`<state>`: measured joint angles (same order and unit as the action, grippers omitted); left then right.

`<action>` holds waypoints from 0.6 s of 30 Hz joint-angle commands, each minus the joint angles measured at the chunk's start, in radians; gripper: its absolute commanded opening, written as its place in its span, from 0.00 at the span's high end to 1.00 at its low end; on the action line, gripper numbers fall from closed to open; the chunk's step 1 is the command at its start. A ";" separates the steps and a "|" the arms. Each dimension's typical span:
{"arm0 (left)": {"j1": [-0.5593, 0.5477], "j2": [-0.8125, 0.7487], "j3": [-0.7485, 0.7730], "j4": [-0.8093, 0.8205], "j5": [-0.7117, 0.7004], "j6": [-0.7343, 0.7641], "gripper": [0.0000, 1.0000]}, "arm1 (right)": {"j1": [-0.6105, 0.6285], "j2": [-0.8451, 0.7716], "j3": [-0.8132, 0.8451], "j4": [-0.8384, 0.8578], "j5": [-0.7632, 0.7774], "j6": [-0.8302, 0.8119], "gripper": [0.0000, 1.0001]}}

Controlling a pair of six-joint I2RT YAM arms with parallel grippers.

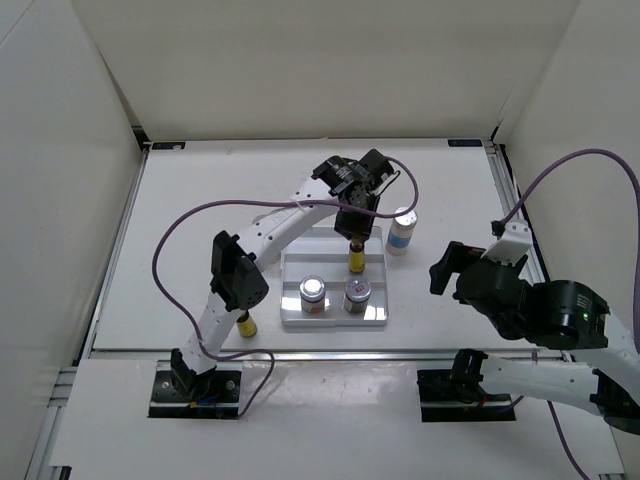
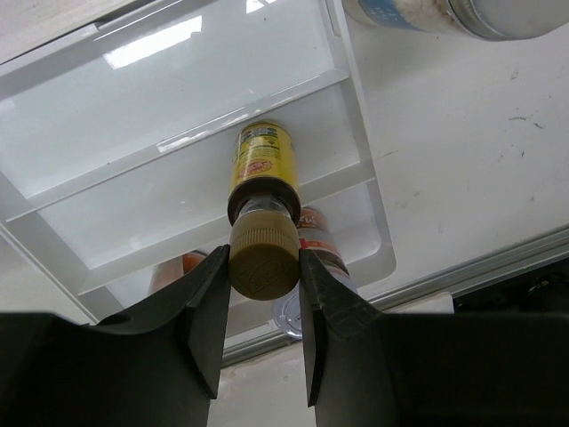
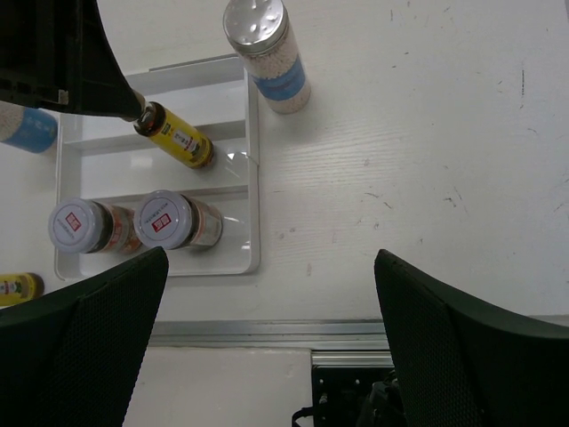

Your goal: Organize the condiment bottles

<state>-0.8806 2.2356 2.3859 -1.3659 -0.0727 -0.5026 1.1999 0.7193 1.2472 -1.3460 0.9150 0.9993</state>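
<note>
The left gripper [image 2: 264,260] has its two dark fingers [image 2: 206,313] closed on the tan cap of a yellow bottle [image 2: 262,160]. The cap is pinched squarely between the fingertips and the bottle's body hangs straight out beyond them. The bottle's base rests on the middle step of the white stepped tray [image 2: 107,89].

Just past the jaws and lower, on the tray's near step, stand the two silver-lidded jars [image 1: 313,292] with red labels. They are side by side, and one sits almost directly under the gripped cap in the left wrist view. Off the jaws' right side, outside the tray wall, a white bottle [image 1: 402,232] with a blue band and silver cap stands on the table [image 1: 200,200].

A second white bottle [image 3: 27,129] shows only in the right wrist view. It is on the far side of the left gripper from that camera and partly hidden by it. A second yellow bottle [image 1: 245,324] stands on the table behind the jaws, close to the left arm's base and well apart from the tray.

The right gripper [image 3: 271,258] hangs to the right of the tray with its fingers [image 3: 462,338] spread wide. The tray's right wall and the first white bottle lie ahead of its opening.
</note>
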 commanded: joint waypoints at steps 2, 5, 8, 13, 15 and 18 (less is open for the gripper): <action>-0.008 -0.024 0.056 0.010 0.008 -0.007 0.83 | 0.001 0.035 -0.003 -0.219 0.025 0.004 0.00; -0.008 -0.013 0.056 0.010 0.017 -0.007 0.76 | 0.001 0.045 -0.003 -0.219 0.025 0.004 0.00; -0.008 -0.004 0.056 0.010 0.017 -0.007 0.66 | 0.001 0.045 -0.003 -0.219 0.025 0.004 0.00; -0.008 0.006 0.067 0.010 0.027 0.002 0.44 | 0.001 0.034 -0.003 -0.210 0.025 0.004 0.00; -0.008 0.006 0.076 0.010 0.027 0.003 0.36 | 0.001 0.025 -0.003 -0.209 0.025 0.004 0.00; 0.005 -0.005 0.125 -0.011 0.027 0.024 0.00 | 0.001 0.025 -0.003 -0.209 0.025 0.004 0.00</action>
<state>-0.8799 2.2677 2.4428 -1.3628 -0.0589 -0.4881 1.1999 0.7532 1.2461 -1.3457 0.9138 0.9977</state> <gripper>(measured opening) 0.915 0.998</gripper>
